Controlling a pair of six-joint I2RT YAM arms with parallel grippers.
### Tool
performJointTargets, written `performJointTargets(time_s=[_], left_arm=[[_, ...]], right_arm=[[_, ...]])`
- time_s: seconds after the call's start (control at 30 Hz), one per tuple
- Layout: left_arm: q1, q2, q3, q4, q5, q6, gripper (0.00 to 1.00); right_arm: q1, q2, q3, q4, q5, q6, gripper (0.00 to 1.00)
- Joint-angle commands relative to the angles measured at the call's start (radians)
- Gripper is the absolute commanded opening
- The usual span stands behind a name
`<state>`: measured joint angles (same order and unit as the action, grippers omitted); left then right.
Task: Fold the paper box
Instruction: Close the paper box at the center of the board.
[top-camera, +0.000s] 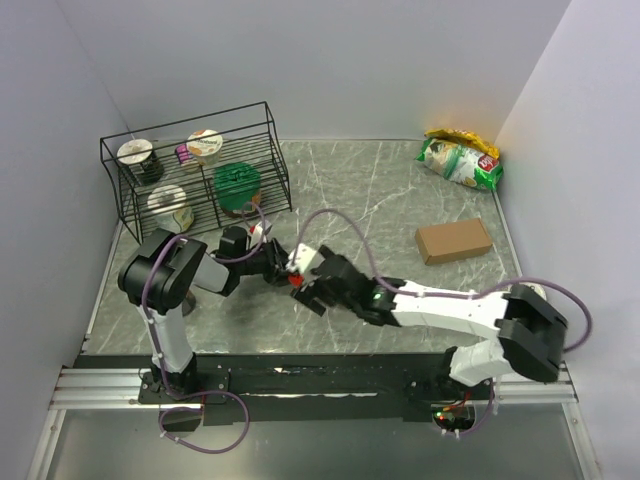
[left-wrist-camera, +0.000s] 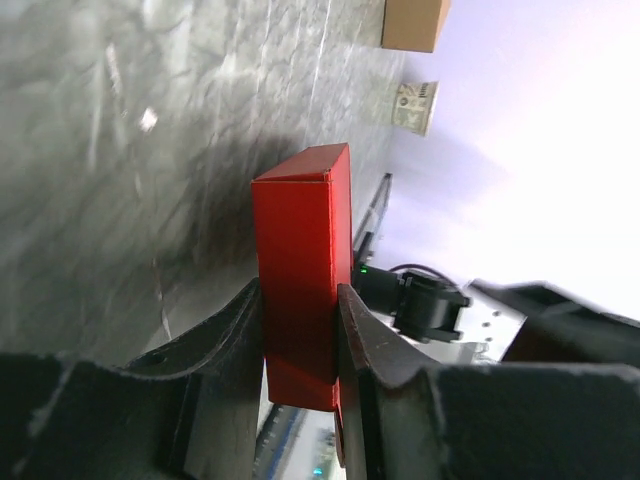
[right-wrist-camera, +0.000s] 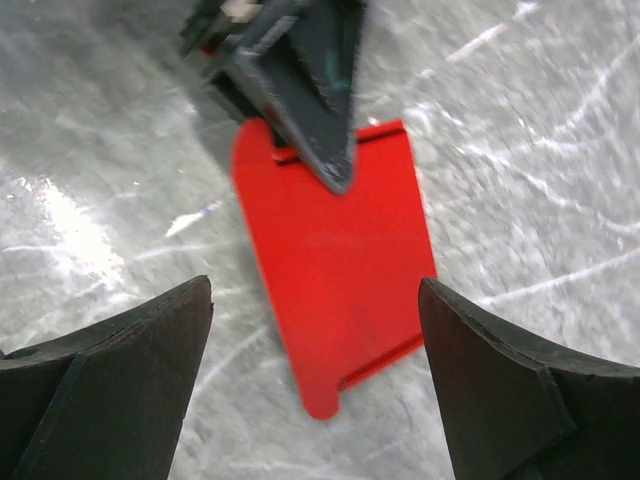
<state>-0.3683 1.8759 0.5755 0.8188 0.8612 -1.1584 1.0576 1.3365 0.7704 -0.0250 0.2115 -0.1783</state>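
The paper box (left-wrist-camera: 300, 240) is bright red and folded into a slim rectangular block. My left gripper (left-wrist-camera: 300, 322) is shut on its lower part, with one finger (left-wrist-camera: 222, 335) on each broad side. In the right wrist view the paper box (right-wrist-camera: 335, 260) hangs over the marble table with a rounded tab at its near end. My right gripper (right-wrist-camera: 315, 335) stands open around that end, its fingers (right-wrist-camera: 150, 370) apart from the card. From above, only a sliver of the paper box (top-camera: 296, 281) shows between the left gripper (top-camera: 276, 262) and the right gripper (top-camera: 305, 284).
A black wire rack (top-camera: 195, 165) holding cups and a green container stands at the back left. A plain brown cardboard box (top-camera: 453, 240) lies to the right, and a green snack bag (top-camera: 460, 158) sits in the far right corner. A paper cup (left-wrist-camera: 413, 105) stands near the right wall.
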Motion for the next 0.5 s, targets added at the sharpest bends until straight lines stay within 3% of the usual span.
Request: performJointTargets(time_s=[0.0, 0.13, 0.23, 0.4, 0.47], left_arm=[[0.025, -0.026, -0.048, 0.071, 0.068, -0.133, 0.09], [0.043, 0.022, -0.115, 0.316, 0.101, -0.329, 0.08], [0.043, 0.029, -0.147, 0.381, 0.101, -0.389, 0.07], [0.043, -0.026, -0.160, 0.301, 0.108, -0.362, 0.08], [0.046, -0.059, -0.157, 0.220, 0.116, -0.324, 0.08]], right_arm=[[0.107, 0.104, 0.084, -0.004, 0.169, -0.076, 0.91], [0.153, 0.194, 0.102, 0.014, 0.227, -0.108, 0.88], [0.156, 0.226, 0.096, 0.052, 0.258, -0.125, 0.85], [0.156, 0.283, 0.090, 0.091, 0.364, -0.174, 0.80], [0.156, 0.305, 0.093, 0.092, 0.396, -0.178, 0.70]])
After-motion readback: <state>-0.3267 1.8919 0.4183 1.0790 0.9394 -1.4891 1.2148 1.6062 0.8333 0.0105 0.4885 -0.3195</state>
